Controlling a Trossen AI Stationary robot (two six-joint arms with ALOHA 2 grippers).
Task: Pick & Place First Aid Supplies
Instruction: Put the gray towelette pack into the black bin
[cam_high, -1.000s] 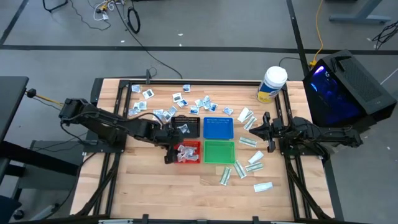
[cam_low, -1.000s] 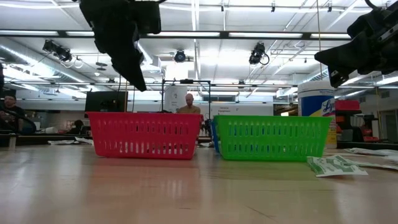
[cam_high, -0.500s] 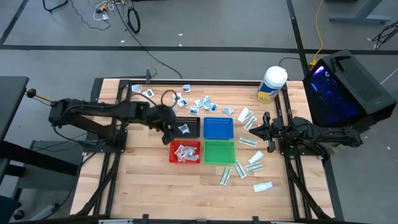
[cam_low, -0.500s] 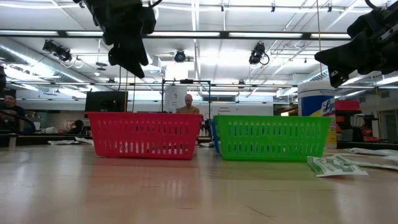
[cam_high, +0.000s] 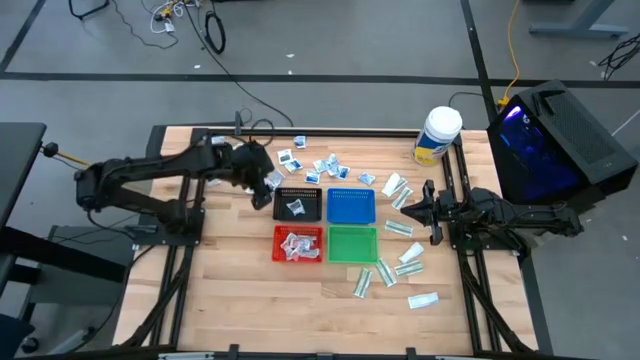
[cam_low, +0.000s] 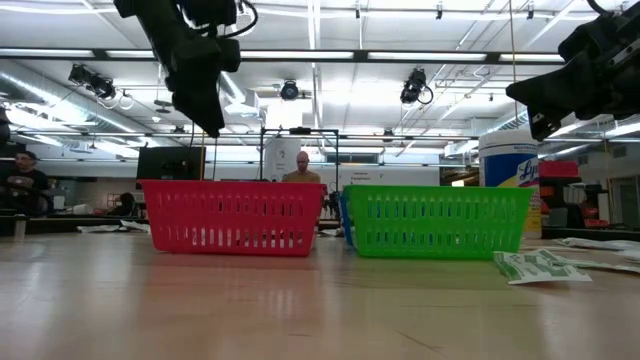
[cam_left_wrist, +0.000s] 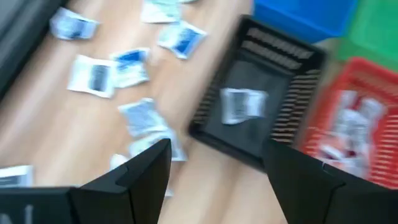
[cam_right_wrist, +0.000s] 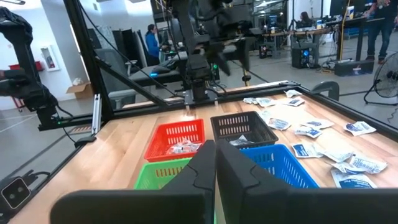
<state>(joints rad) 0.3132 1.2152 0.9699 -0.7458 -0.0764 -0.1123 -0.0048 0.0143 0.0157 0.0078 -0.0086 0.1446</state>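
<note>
Wooden desk (cam_high: 240, 300) carrying four mesh trays, white packets (cam_high: 325, 167) lying scattered behind them, one sitting in the black tray (cam_high: 298, 204), several in the red tray (cam_high: 299, 245), left pincer (cam_high: 268, 181) hovering open and empty beside the black tray, right pincer (cam_high: 413, 210) waiting closed over green-and-white packets (cam_high: 400, 228).

wooden table (cam_high: 230, 290), plastic mesh trays (cam_high: 351, 205)

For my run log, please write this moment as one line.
left hand: open, empty, above square packets | right hand: shut, waiting | red tray: holds packets
</note>
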